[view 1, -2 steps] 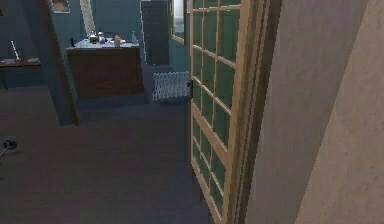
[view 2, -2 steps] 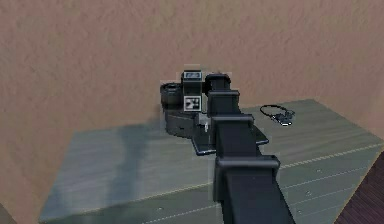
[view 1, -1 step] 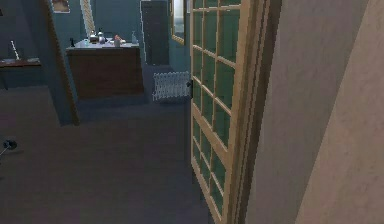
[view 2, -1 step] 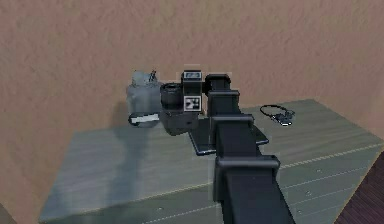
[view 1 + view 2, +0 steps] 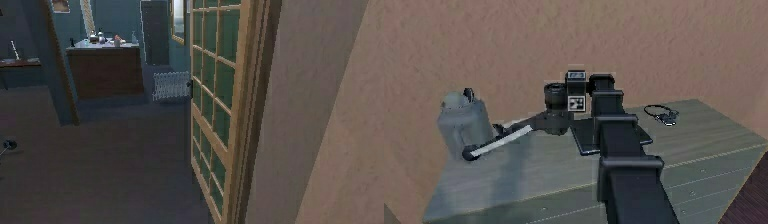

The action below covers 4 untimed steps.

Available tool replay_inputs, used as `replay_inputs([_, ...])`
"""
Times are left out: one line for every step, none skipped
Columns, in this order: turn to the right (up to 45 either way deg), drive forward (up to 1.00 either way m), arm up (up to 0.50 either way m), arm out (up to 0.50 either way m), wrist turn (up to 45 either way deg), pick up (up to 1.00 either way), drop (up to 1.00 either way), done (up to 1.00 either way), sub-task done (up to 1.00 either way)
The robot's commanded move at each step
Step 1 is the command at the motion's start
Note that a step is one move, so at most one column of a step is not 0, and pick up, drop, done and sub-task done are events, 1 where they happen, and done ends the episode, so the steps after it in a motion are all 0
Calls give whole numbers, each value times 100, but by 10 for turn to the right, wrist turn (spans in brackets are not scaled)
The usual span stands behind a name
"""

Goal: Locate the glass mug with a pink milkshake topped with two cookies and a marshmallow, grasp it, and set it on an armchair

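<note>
My gripper (image 5: 474, 151) reaches toward the arm side view's left over a grey-green tabletop (image 5: 534, 185). Its dark body (image 5: 554, 104) sits beside two white marked squares (image 5: 575, 86) at the end of the dark arm bar (image 5: 630, 168). Its thin fingers end at the foot of a grey jug-like container (image 5: 464, 120) with a handle on top, which stands on the tabletop. I cannot tell whether the gripper holds anything. In the forward view, a few small blobs (image 5: 100, 38) stand on a brown counter (image 5: 104, 68) at the back of a dark room.
A flat dark slab (image 5: 589, 135) and a small dark looped object (image 5: 662, 113) lie on the tabletop, with a brown wall (image 5: 504, 40) behind. Ahead, a glass-paned wooden door (image 5: 218, 100) stands beside a beige wall (image 5: 320, 120). A white ribbed object (image 5: 170, 86) and a tall grey cabinet (image 5: 155, 30) lie beyond.
</note>
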Motion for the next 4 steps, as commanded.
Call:
replay_inputs([0, 0, 0, 0, -450, 0, 0, 0, 0])
replay_inputs([0, 0, 0, 0, -120, 0, 0, 0, 0])
replay_inputs([0, 0, 0, -22, 0, 0, 0, 0, 0])
replay_inputs([-450, 0, 0, 0, 0, 0, 0, 0, 0])
